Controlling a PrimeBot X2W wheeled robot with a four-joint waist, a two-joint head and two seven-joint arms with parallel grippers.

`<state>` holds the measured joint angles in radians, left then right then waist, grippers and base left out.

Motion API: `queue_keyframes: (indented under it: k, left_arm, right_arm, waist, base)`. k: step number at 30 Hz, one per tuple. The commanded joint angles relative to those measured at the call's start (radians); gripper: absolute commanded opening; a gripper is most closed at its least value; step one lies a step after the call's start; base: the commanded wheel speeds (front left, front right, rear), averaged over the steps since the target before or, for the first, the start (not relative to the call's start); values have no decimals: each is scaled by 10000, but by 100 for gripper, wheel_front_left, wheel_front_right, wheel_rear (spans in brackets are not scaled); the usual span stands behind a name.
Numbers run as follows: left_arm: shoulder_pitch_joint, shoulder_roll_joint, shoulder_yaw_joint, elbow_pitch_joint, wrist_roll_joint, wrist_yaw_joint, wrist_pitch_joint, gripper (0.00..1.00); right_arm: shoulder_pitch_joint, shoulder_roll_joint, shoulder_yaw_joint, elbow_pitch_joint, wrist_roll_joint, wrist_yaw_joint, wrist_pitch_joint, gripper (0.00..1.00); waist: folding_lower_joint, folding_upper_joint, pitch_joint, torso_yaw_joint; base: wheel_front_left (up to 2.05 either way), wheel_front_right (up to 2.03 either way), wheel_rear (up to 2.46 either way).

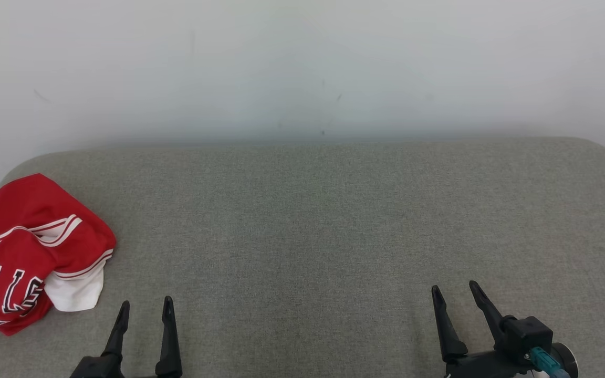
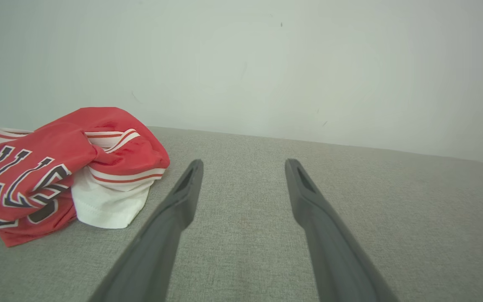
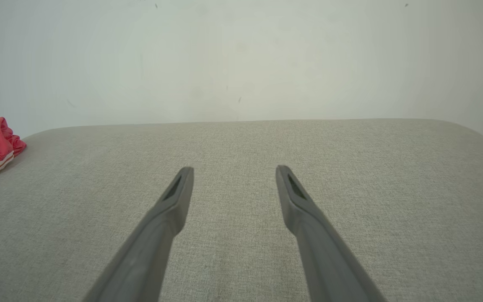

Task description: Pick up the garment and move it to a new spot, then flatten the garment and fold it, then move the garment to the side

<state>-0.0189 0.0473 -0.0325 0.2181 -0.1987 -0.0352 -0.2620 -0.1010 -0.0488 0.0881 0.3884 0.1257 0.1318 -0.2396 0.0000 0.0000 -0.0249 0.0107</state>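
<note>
Nearest you, your left pincer (image 1: pixel 145 302) is sitting at the near left, its two dark fingers standing wide apart and gripping nothing. Your right pincer (image 1: pixel 455 286) is sitting at the near right, likewise spread wide and empty. Both are pointing across the grey fabric-covered bench (image 1: pixel 308 236). A little farther and just left of the left pincer, the crumpled red jersey with white trim and black lettering (image 1: pixel 29 247) is lying bunched at the bench's left edge, apart from both pincers. A plain white wall (image 1: pixel 302 63) is rising behind the far edge.
</note>
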Motion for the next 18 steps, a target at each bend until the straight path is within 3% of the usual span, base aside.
queue_keyframes:
  k: [1, 18]
  left_arm:
    - [155, 56, -5, 4, 79, 0, -39, 100]
    - [19, 55, 6, 128, 13, -65, -39, 100]
  right_arm:
    - [55, -27, 21, 10, -41, -21, -75, 100]
    - [109, -27, -94, 39, 83, -21, -97, 100]
  waist:
    - [0, 0, -3, -1]
    - [0, 0, 9, 168]
  base:
    - [0, 0, 0]
    - [0, 0, 0]
